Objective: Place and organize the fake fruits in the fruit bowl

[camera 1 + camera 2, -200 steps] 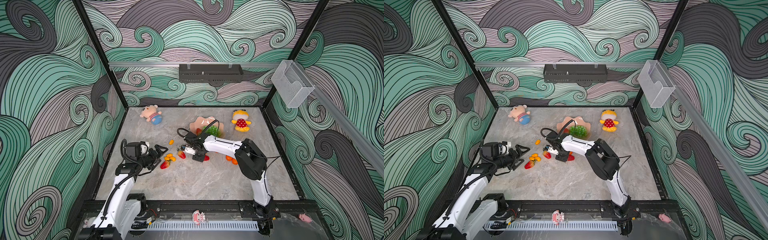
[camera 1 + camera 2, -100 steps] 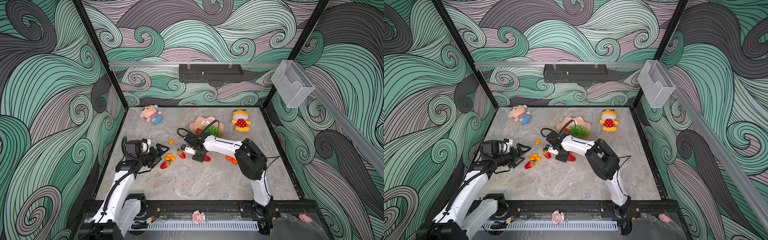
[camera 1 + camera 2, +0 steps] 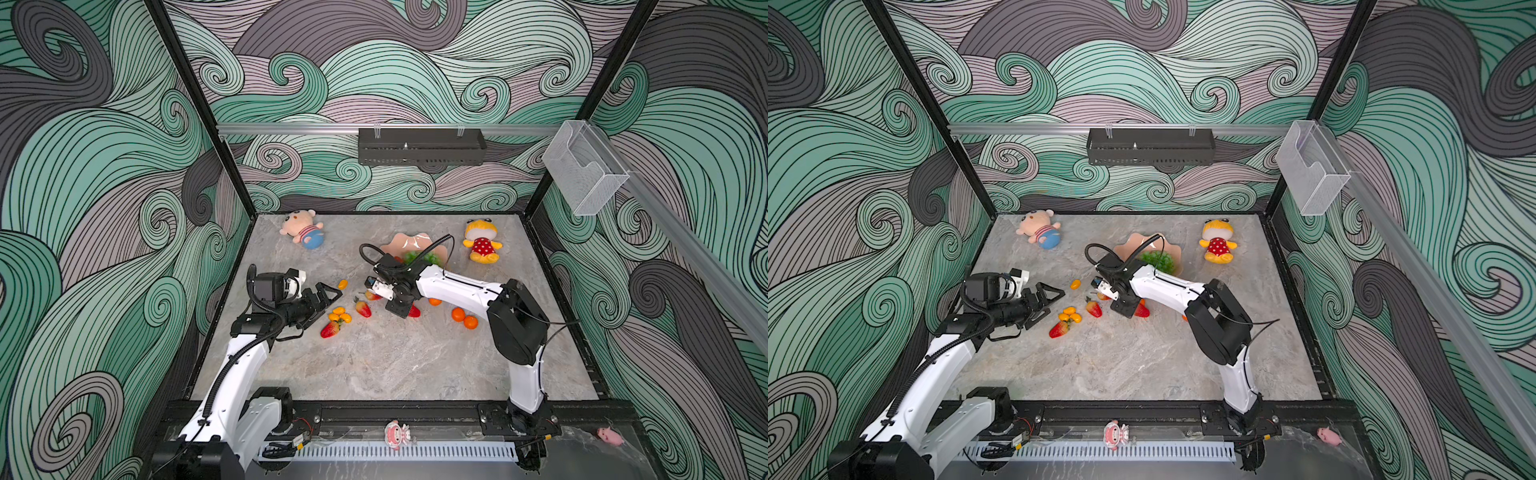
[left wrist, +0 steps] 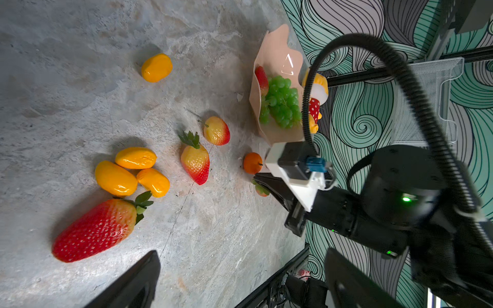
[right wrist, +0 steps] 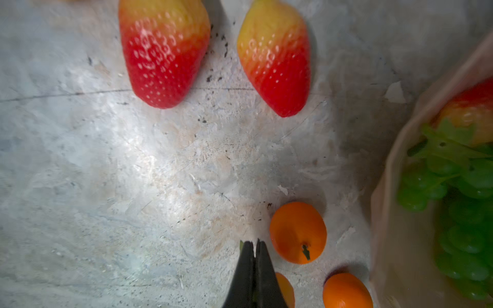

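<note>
The left arm is stretched low over the table, with its gripper (image 3: pixel 325 306) held wide open just beside the kumquats (image 3: pixel 340 315) and a strawberry (image 3: pixel 330 329). The right arm is bent across the middle. Its gripper (image 5: pixel 254 249) is pointed downward with its fingers pressed together beside a tangerine (image 5: pixel 298 232). The grapes (image 3: pixel 420 257) are seen in the bowl (image 3: pixel 405 241) behind it.

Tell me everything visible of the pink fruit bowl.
The fruit bowl is a shallow, glossy salmon-pink dish with a scalloped, faceted rim. It sits upright on the grey table near the back, apart from the yellow plush doll beside it. Inside lie a green grape bunch and one strawberry. The right arm's black cable crosses before it in both top views.
</note>
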